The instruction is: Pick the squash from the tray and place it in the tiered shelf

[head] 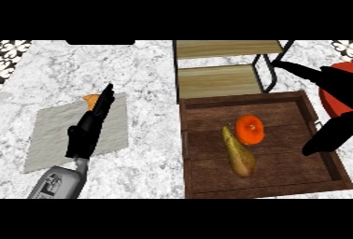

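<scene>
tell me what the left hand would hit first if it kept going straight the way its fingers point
Probably nothing close by; the left hand points up-right past the small orange object by the far edge of the grey mat, though height above it is unclear.

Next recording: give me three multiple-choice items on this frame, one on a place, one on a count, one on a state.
1. Where does the squash lie?
A. on the shelf
B. in the wooden tray
C. on the grey mat

2. How many items lie in the tray?
A. two
B. four
C. none

3. What is the left robot hand doing?
A. gripping the squash
B. pressing the shelf
C. open above the grey mat, holding nothing

Key: 1 B, the squash lies beside the pear inside the tray walls. 2 A, only those two show there. 3 C, its fingers are straight over the mat. The tiered shelf stands behind the tray.
</scene>
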{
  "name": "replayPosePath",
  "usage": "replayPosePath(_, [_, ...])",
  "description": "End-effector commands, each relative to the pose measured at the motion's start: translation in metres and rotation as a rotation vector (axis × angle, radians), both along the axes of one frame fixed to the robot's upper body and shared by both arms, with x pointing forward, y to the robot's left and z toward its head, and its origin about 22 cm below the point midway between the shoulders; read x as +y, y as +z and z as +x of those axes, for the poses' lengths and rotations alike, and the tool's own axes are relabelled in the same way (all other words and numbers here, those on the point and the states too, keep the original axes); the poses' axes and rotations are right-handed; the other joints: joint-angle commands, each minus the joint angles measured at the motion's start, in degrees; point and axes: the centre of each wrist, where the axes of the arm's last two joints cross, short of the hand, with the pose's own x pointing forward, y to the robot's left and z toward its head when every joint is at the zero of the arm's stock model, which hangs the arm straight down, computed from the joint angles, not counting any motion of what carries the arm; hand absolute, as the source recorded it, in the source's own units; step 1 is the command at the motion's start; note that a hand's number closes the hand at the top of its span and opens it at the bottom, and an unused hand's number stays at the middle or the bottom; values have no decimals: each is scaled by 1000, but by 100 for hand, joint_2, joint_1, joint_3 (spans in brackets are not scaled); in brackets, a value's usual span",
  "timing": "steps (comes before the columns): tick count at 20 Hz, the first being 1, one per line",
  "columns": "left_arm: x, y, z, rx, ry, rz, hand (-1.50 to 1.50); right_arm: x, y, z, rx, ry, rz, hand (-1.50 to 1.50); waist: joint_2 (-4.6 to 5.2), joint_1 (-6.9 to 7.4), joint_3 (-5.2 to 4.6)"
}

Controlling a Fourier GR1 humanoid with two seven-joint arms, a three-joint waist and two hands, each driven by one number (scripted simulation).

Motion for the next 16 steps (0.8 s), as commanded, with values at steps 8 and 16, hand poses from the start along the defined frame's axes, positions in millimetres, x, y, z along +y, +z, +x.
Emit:
replayPosePath(8, [-4,14,8,-10,-19,-1,0,26,-15,-36,-30,-36,0,-150,14,8,5])
replayPosePath(16, [-5,-11,6,17,-18,-8,0,32,-6,-36,-25,-55,-28,-150,20,23,4])
